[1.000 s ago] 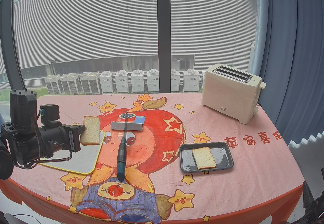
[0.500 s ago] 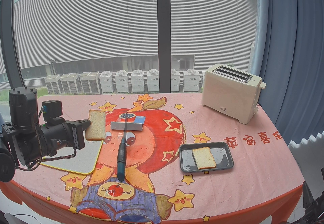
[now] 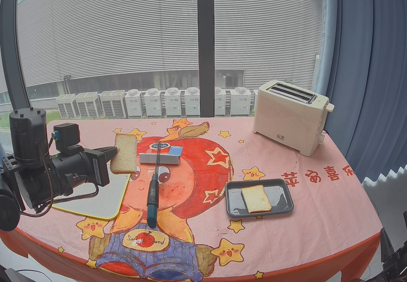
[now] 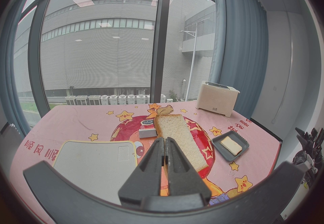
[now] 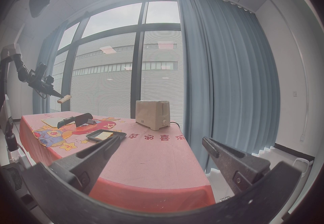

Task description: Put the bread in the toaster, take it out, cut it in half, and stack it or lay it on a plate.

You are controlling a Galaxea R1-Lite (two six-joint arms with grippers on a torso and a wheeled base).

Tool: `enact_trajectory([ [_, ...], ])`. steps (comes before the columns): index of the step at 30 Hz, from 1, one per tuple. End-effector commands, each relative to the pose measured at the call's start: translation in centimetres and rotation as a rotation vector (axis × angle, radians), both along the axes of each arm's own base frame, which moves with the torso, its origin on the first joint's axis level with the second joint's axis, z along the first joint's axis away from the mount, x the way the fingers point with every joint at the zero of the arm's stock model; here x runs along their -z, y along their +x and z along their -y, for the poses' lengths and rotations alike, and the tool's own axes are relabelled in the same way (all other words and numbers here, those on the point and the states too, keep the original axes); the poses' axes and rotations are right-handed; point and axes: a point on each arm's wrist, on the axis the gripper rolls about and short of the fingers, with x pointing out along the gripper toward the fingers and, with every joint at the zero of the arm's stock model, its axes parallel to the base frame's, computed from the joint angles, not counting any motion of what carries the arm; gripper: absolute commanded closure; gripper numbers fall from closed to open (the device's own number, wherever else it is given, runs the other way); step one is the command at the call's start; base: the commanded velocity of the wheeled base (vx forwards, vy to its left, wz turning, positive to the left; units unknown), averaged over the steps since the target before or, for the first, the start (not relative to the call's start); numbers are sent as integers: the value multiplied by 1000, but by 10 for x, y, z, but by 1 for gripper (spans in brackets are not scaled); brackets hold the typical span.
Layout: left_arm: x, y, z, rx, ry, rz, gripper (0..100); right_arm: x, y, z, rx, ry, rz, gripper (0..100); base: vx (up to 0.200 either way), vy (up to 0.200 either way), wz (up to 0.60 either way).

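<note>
The left gripper's fingers [image 4: 153,164] are pressed onto one end of a slice of bread [image 3: 124,153], pinching it so that it juts out beyond them with its broad face up, close to level. The left gripper [image 3: 112,152] holds it in the air over the far right corner of the pale cutting board [image 3: 97,200], clear of the table. I read this as the last step, getting the bread to the dark tray; the toaster [image 3: 290,115] stands at the far right corner, well apart from the slice. The next move calls for a carry across the table, over the knife [image 3: 152,193] lying with its blade propped on a small block [image 3: 159,158], then lowering the piece onto the dark tray with the other half. The right gripper [image 5: 161,140] hangs low off the table's right side, fingers spread wide, holding nothing. Between knife and toaster a dark tray [image 3: 231,210] holds another piece of bread [image 3: 255,199]. The table wears a pink cartoon cloth [image 3: 296,232]; behind it is a tall window with a blue curtain [image 3: 369,62] on the right.
</note>
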Motion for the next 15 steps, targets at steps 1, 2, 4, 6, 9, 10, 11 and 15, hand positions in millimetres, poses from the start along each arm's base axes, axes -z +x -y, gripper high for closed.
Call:
enact_trajectory([
  [1,-2,0,0,-3,-4,8,100,5,0,0,0,1,-6,0,0,0,0],
  [2,-2,0,0,-1,-5,7,100,5,0,0,-1,1,-6,0,0,0,0],
  [4,-2,1,1,-1,-4,6,100,5,1,0,0,1,-8,0,0,0,0],
  [6,-1,2,1,1,-4,3,100,5,0,0,0,1,-6,0,0,0,0],
  [9,-3,2,1,0,-7,7,100,5,0,0,0,1,-5,0,0,0,0],
  [10,-4,2,1,1,-7,11,100,5,0,0,0,1,-5,0,0,0,0],
  [11,-3,2,1,1,-6,10,100,5,0,0,2,1,-5,0,0,0,0],
  [15,-2,-1,8,34,-3,8,100,5,0,0,-1,1,-6,0,0,0,0],
])
